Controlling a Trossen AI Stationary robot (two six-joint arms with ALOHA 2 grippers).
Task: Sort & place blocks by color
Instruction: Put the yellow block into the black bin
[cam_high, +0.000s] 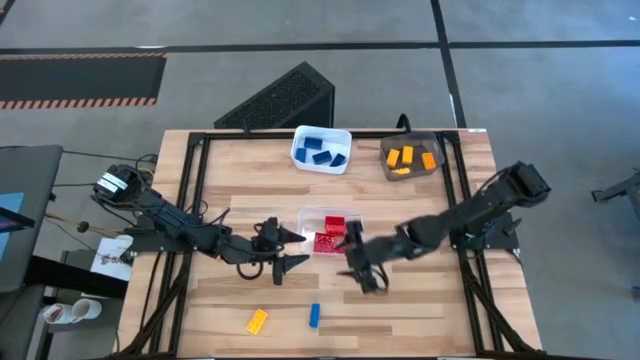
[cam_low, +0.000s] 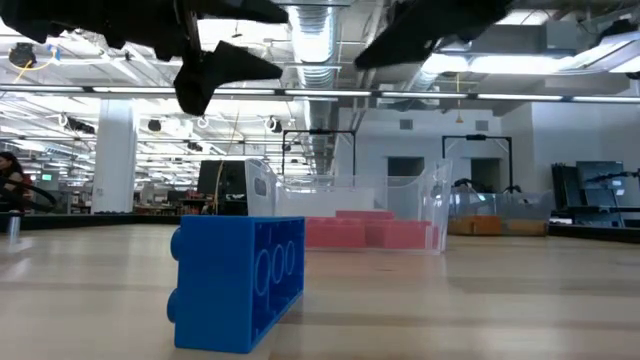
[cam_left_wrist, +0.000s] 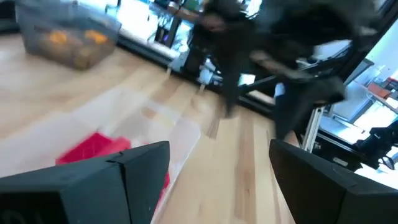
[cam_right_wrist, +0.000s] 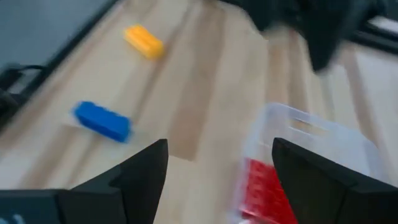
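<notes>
No brand, label or writing can be read anywhere. Both grippers hang spread and empty over the table (cam_high: 420, 310): the left gripper (cam_high: 283, 249) just left of the clear bin (cam_high: 305, 215) holding red blocks (cam_high: 330, 235), the right gripper (cam_high: 358, 262) just beside its right edge. A blue block (cam_high: 314, 316) and a yellow block (cam_high: 257, 320) lie loose near the front edge; others fill the white bin (cam_high: 298, 140) and grey bin (cam_high: 385, 160)

even, bright overhead light fills the scene, coming from long ceiling strip lights (cam_low: 200, 92) seen in the low view. shadows on the wooden table (cam_high: 420, 310) are soft and faint. both wrist views are smeared with motion blur. in the low view the near blue block (cam_low: 240, 282) is sharp, while the arms above show as dark silhouettes.
</notes>
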